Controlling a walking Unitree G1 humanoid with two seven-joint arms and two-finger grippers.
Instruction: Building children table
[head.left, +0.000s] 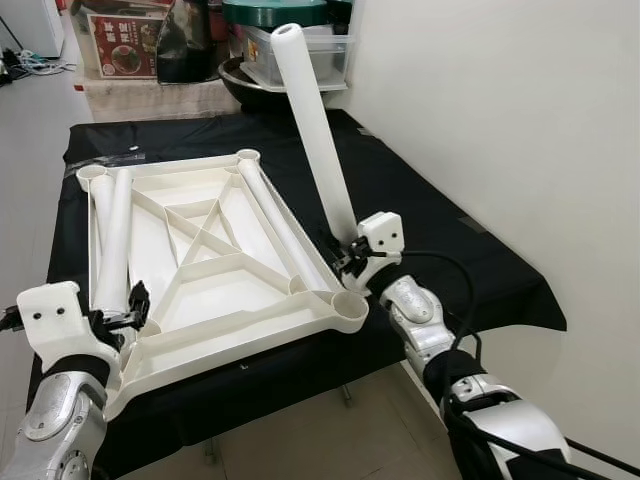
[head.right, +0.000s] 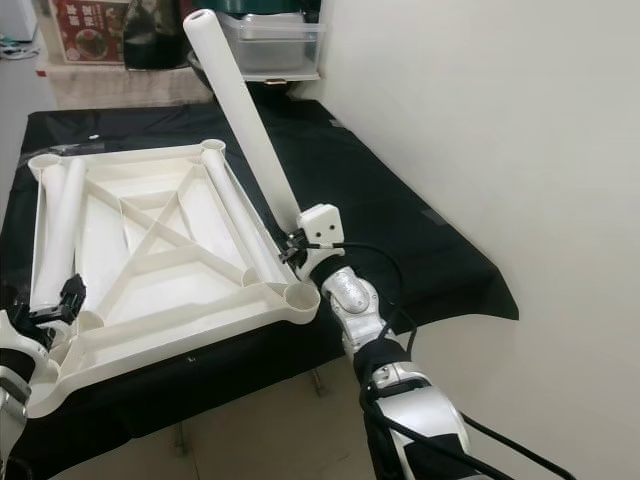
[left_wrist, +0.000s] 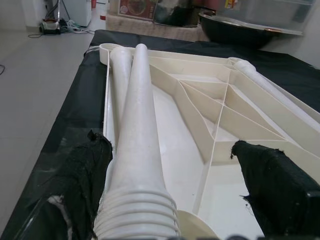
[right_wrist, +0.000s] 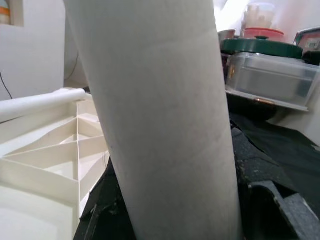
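Note:
A white plastic table top (head.left: 240, 345) lies upside down on a black-covered table (head.left: 420, 200). My right gripper (head.left: 345, 255) is shut on the lower end of a long white leg (head.left: 315, 130), which tilts up and away just above the near right corner socket (head.left: 350, 305). The leg looms close in the right wrist view (right_wrist: 160, 115). Two more legs (head.left: 115, 235) lie along the top's left side and another leg (head.left: 280, 225) lies along its right side. My left gripper (head.left: 125, 315) is open, its fingers (left_wrist: 85, 175) spread either side of one left leg's threaded end (left_wrist: 137, 215).
A dark bowl (head.left: 250, 85) and a clear tub with a green lid (head.left: 300, 40) stand behind the table. A white wall (head.left: 500, 120) runs close along the right. Bare floor (head.left: 30, 120) lies to the left, and the black cloth hangs over the near edge.

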